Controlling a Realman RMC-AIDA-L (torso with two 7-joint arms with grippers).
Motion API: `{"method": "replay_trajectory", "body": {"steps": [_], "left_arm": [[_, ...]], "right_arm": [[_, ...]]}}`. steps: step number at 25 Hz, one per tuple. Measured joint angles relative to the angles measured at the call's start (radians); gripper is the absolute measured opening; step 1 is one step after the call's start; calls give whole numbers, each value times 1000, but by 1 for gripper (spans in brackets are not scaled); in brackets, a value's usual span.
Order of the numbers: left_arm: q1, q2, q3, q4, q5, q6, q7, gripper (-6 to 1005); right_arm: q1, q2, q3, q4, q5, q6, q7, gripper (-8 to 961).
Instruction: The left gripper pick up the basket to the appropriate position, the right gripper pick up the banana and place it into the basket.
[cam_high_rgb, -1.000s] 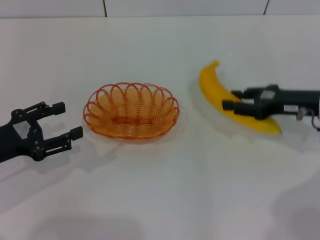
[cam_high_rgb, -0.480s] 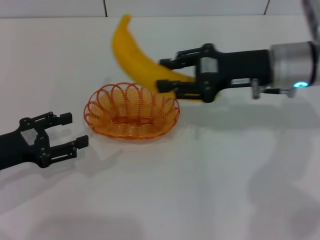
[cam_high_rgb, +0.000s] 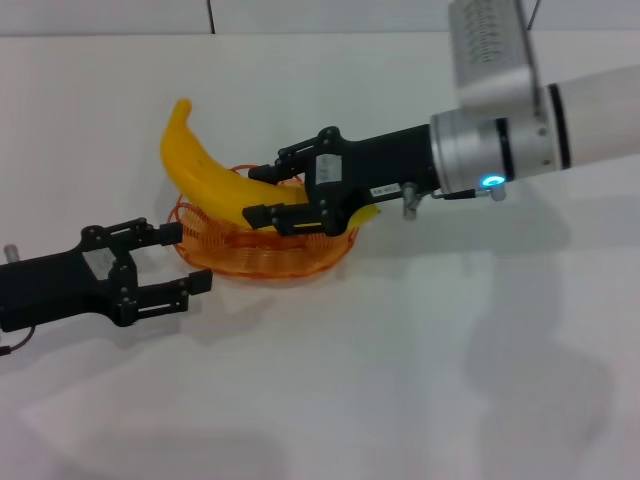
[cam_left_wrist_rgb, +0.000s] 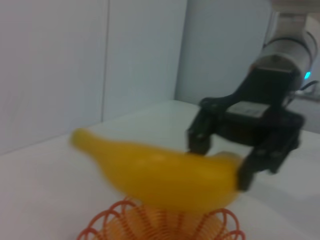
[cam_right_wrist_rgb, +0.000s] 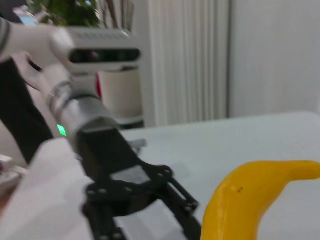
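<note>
The orange wire basket (cam_high_rgb: 290, 255) sits on the white table left of centre. My right gripper (cam_high_rgb: 252, 194) is shut on the yellow banana (cam_high_rgb: 200, 170) and holds it just above the basket, its tip sticking out past the far left rim. My left gripper (cam_high_rgb: 188, 258) is open at the basket's left rim, both fingers outside the basket. The left wrist view shows the banana (cam_left_wrist_rgb: 160, 175) held by the right gripper (cam_left_wrist_rgb: 220, 160) over the basket (cam_left_wrist_rgb: 160, 225). The banana also shows in the right wrist view (cam_right_wrist_rgb: 245, 200).
The white table (cam_high_rgb: 420, 380) stretches in front and to the right. A wall (cam_high_rgb: 330, 15) runs along its back edge. The right arm's silver wrist and white casing (cam_high_rgb: 520, 130) reach in from the upper right.
My right gripper has carried the banana from the table at the right, up and left, and now lower over the basket. My left gripper has moved right to the basket's left rim.
</note>
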Motion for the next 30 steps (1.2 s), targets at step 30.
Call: {"method": "replay_trajectory", "body": {"steps": [30], "left_arm": [[12, 15, -46, -11, 2, 9, 7, 782]], "right_arm": [[-482, -12, 60, -223, 211, -228, -270, 679]]}}
